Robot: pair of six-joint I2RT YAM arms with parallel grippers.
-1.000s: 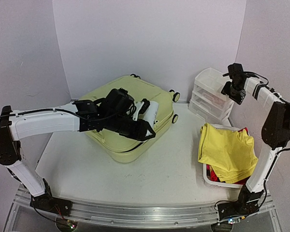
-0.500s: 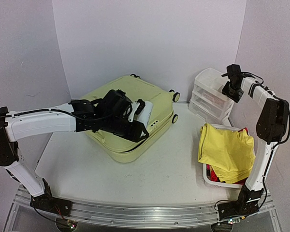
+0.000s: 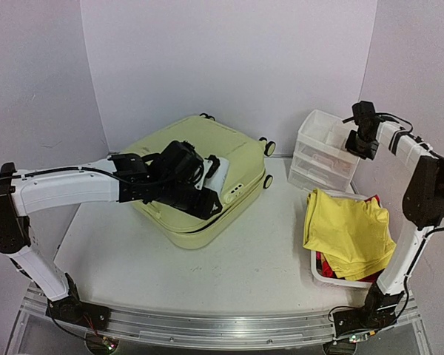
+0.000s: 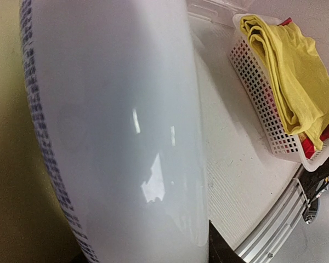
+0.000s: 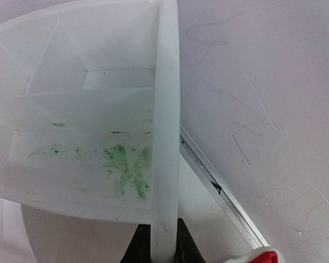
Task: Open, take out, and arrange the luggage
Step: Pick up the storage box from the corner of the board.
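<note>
Clutching a white cylinder (image 3: 220, 171) in the half-spread left gripper (image 3: 211, 182), directly over the closed luggage (image 3: 240, 151) lying left of centre, long axis near-left to far-right, wheels far right. Pinching the drawer organizer (image 3: 318, 151) rim with the right gripper (image 5: 163, 249), well apart; nearer reach on the left.

White tubular links are joined by black joint housings on the left arm (image 3: 66, 188) and right arm (image 3: 403, 144); thin black cables are looped alongside; the left gripper (image 3: 212, 180) is black
</note>
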